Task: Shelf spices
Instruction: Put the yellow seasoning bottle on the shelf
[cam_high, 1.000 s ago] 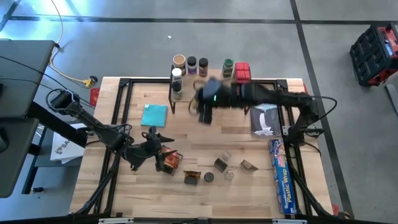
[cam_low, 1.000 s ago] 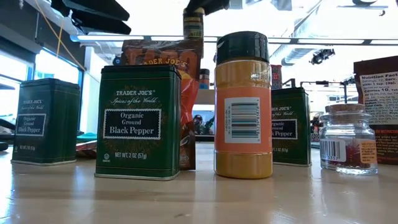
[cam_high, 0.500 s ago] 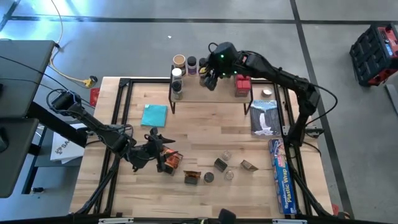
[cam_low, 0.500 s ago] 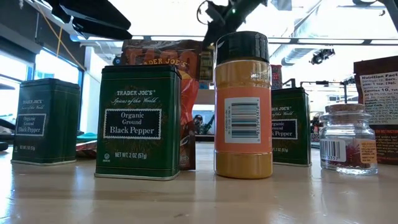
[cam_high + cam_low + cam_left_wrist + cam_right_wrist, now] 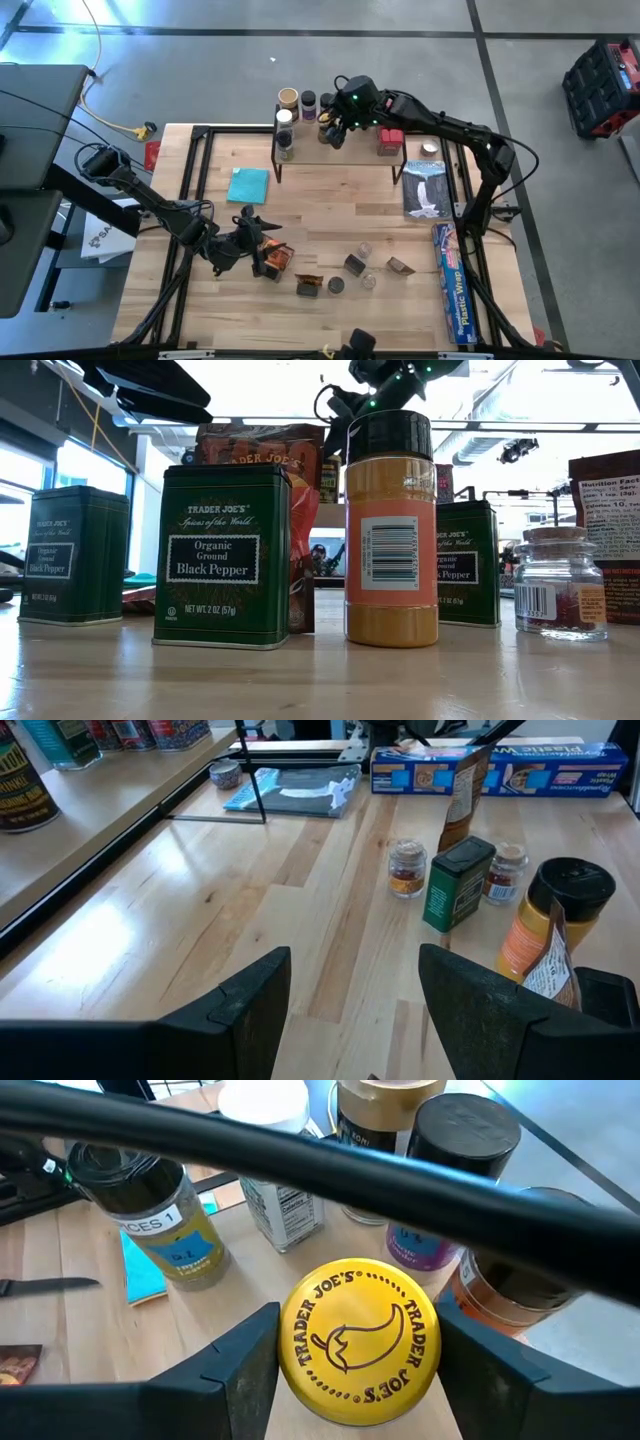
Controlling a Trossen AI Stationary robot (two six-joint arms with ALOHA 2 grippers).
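Note:
The shelf (image 5: 345, 150) stands at the table's far edge with several jars and red boxes (image 5: 390, 115) on its top. My right gripper (image 5: 336, 128) reaches over the shelf's middle, slanting down, opening around a yellow-lidded spice jar (image 5: 358, 1342) among jars with black and tan lids. My left gripper (image 5: 255, 238) hovers open over the table's near left, beside an orange packet (image 5: 276, 258); nothing lies between its fingers (image 5: 250, 1010). More spices, tins and small jars (image 5: 345, 272) stand on the table near the front. My right gripper opens around the jar just below its yellow lid's rim (image 5: 292, 1330), one finger (image 5: 240, 1370) on each side, coming from above at a slant. The jar stays upright. The lid hides whether its base stands on the shelf top.
A teal cloth (image 5: 248, 185) lies left of centre, a grey-white packet (image 5: 427, 190) right of the shelf and a long blue plastic-wrap box (image 5: 450, 290) along the right edge. Green pepper tins (image 5: 222, 555) and an orange jar (image 5: 390, 530) stand close to the low camera.
My right gripper has carried the yellow-lidded jar from above the table's far middle toward the far edge and in over the shelf, then come nearly to rest among the jars there. The left arm has kept still.

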